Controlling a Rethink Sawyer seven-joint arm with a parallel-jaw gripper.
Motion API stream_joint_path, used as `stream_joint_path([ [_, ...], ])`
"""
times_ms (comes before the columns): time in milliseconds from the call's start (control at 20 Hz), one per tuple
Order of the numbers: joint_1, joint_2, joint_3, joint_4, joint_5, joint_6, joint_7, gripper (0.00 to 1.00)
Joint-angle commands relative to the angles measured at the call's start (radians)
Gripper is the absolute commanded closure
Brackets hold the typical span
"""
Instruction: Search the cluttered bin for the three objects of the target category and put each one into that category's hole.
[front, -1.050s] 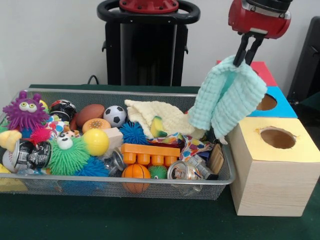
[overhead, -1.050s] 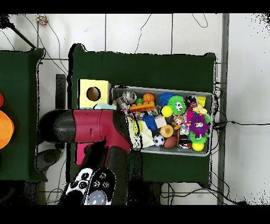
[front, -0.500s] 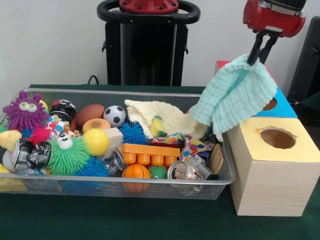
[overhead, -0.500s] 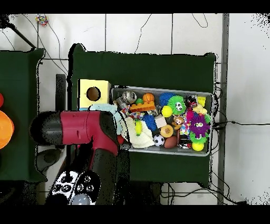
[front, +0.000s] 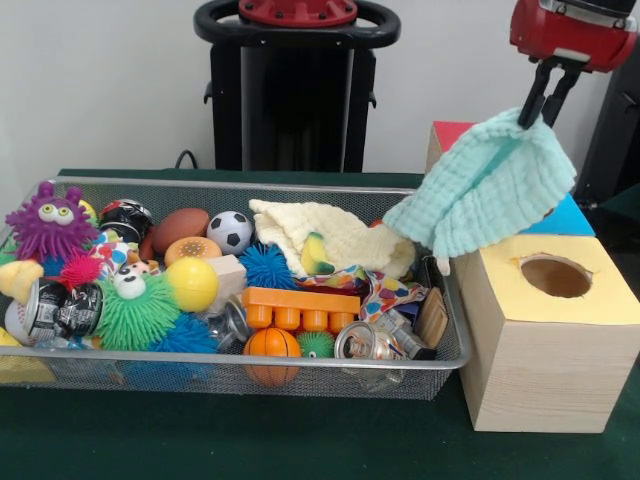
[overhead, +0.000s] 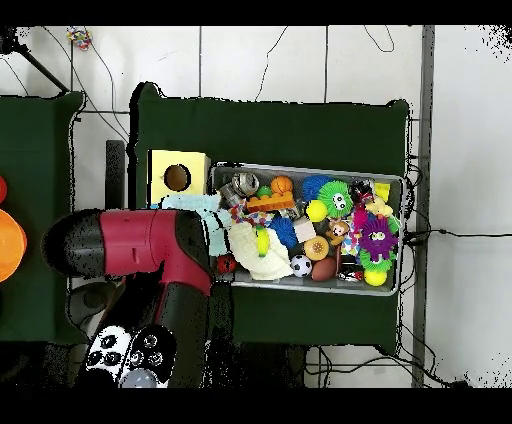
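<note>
The mint cloth (front: 487, 185) covers most of the blue box (front: 571, 217) (its hole hidden), and the arm (overhead: 135, 245) hides the fingers overhead.

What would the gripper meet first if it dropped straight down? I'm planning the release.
Probably the blue box behind the yellow-topped wooden box. The gripper, holding the mint cloth, hangs above them, though depth is unclear in both views.

Mint-green cloth (front: 487, 185), pale yellow cloth (front: 325, 232), black-and-white ball (front: 230, 231), purple spiky toy (front: 48, 222).
</note>
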Motion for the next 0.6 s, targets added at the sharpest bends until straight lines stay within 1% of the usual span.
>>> stream_joint_path([
  [50,-0.022,0.044,0.027,0.005,0.024,0.042,0.238,1.00],
  [200,-0.026,0.062,0.037,-0.005,0.035,0.033,0.246,1.00],
  [350,-0.068,0.093,0.077,-0.027,0.048,0.022,0.198,1.00],
  [450,-0.056,0.099,0.060,-0.061,0.037,0.057,0.205,1.00],
  [600,-0.014,0.105,0.018,-0.106,0.012,0.085,0.238,1.00],
])
